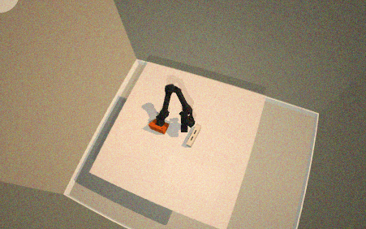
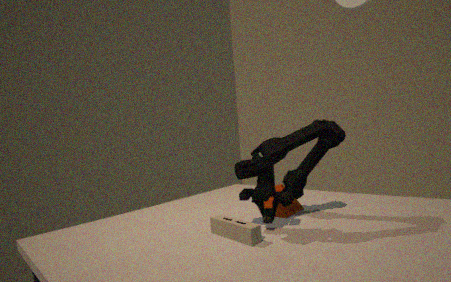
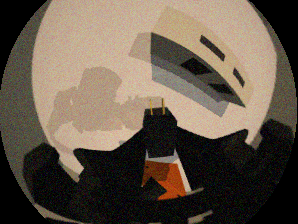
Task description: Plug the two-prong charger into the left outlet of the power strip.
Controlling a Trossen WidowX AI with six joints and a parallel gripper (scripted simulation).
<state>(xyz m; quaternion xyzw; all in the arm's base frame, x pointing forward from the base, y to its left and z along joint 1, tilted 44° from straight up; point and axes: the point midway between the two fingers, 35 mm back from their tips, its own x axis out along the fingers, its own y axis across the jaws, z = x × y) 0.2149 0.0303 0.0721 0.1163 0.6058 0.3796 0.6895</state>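
Observation:
My gripper [image 3: 157, 128] [image 1: 183, 128] [image 2: 268, 216] is shut on the dark two-prong charger [image 3: 160, 129]. Its two thin prongs [image 3: 158, 104] point away from the wrist camera toward the table. The white power strip [image 3: 193, 56] [image 1: 193, 135] [image 2: 236, 229] lies flat on the table just beside the gripper, with dark outlet slots [image 3: 213, 46] on its top. In the wrist view it sits up and to the right of the prongs, apart from them. In the top and exterior views the gripper hangs low over the table next to the strip's end.
The arm's orange base [image 1: 158, 126] [image 2: 287, 207] stands on the pale table [image 1: 174, 179] close behind the gripper. A low white rim [image 1: 101, 126] borders the table. Walls rise behind and to the left.

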